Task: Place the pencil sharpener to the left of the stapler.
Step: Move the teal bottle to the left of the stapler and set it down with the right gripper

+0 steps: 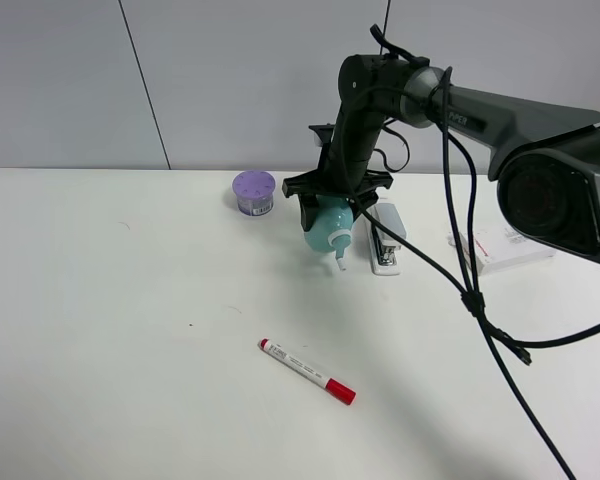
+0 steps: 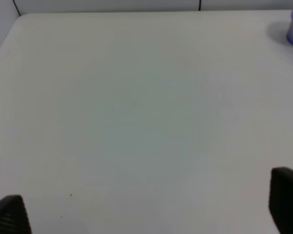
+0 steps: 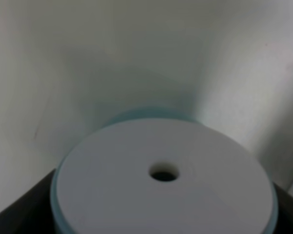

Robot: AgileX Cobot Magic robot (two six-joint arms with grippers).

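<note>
Pencil sharpener [image 1: 329, 230] is clenched in the right gripper [image 1: 327, 210], just left of the stapler [image 1: 384, 240] — lower it straight, then let go only once it rests on the table [image 1: 130, 330].

The sharpener [image 1: 327, 228] looks like glossy teal plastic, with a smooth, matt white end face. The stapler [image 1: 385, 238] has a grey plastic-looking top with bright metal showing inside. The table [image 1: 120, 320] is smooth, matt white. The right hand [image 1: 332, 213] is matt black.
</note>
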